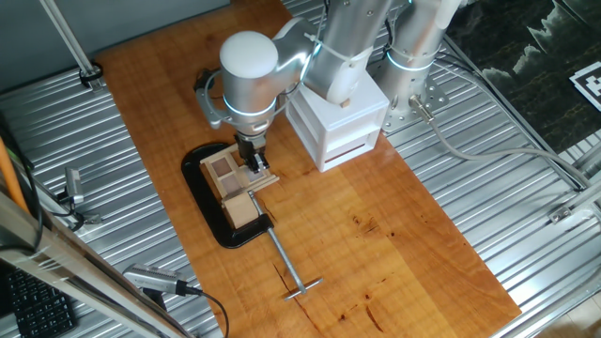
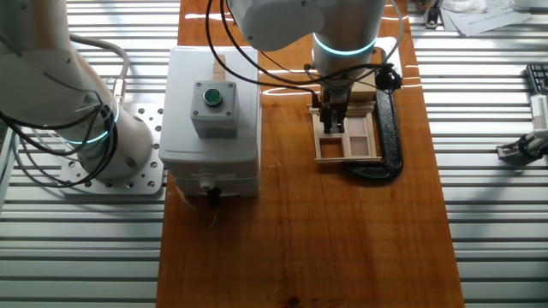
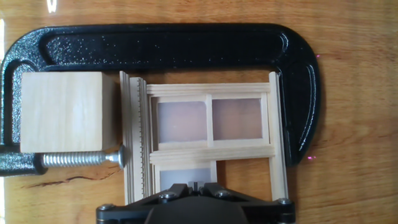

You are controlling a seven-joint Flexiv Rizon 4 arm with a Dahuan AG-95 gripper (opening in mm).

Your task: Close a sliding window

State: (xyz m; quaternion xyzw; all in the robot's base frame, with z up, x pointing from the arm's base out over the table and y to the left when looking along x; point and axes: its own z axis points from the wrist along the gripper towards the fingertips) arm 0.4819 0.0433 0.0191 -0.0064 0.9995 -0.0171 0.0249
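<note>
One fixed view: the gripper hangs over the sliding window, clamped in a black C-clamp on the wooden desk; the clamp's screw handle shows only here.
The other fixed view: white box with a green button sits left of the window; no writing is readable.
Hand view: a wooden block sits beside the clamp screw; two panes show clearly.
Jaws: together.

Light-wood sliding window with brownish panes, speckled black clamp, reddish-brown tabletop
</note>
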